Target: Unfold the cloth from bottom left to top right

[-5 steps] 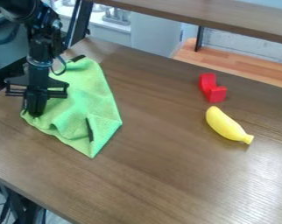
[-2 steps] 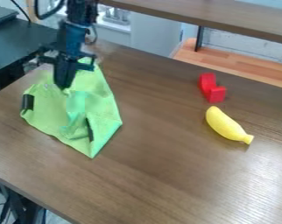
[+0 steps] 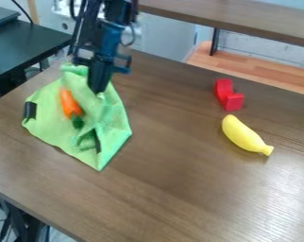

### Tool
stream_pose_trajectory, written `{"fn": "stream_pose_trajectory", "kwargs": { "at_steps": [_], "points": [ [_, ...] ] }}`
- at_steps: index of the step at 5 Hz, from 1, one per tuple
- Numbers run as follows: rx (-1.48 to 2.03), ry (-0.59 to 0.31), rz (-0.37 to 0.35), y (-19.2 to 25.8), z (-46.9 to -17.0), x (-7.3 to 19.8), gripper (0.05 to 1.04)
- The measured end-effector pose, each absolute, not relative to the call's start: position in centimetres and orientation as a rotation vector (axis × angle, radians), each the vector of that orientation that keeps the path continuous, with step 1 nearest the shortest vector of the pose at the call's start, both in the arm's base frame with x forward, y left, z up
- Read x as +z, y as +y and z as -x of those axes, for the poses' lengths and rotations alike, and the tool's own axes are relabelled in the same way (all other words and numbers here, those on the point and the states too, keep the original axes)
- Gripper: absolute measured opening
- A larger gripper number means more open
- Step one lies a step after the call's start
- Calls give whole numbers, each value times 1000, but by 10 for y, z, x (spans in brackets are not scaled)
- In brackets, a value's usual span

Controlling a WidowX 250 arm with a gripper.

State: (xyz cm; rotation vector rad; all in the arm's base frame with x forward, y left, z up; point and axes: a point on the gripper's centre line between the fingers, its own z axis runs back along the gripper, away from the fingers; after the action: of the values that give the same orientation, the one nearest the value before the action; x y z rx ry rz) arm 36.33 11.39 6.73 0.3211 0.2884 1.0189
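Cloth point(image 3: 110, 125) lies beneath the end effector point(image 3: 98, 90).

The cloth point(image 3: 48, 124) lies on the left of the desk point(image 3: 173, 189), with the carrot point(image 3: 69, 102) on it. Well apart, on the right, lies the banana point(image 3: 243, 134), the block point(image 3: 227, 97) just beyond its far end.

The black robot arm point(image 3: 118, 12) is at the top of the view, a bit left of the middle, and its gripper point(image 3: 98, 90) points almost straight down with a little lean, its two fingers pinched close together.
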Motion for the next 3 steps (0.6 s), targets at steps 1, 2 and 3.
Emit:
{"fn": "stream_pose_trajectory", "kwargs": {
  "at_steps": [1,2,3],
  "points": [
    [1002,184,-240,98,-374,87,51],
    [981,102,-196,81,-382,111,51],
    [975,77,-182,70,-390,118,51]
  ]
}}
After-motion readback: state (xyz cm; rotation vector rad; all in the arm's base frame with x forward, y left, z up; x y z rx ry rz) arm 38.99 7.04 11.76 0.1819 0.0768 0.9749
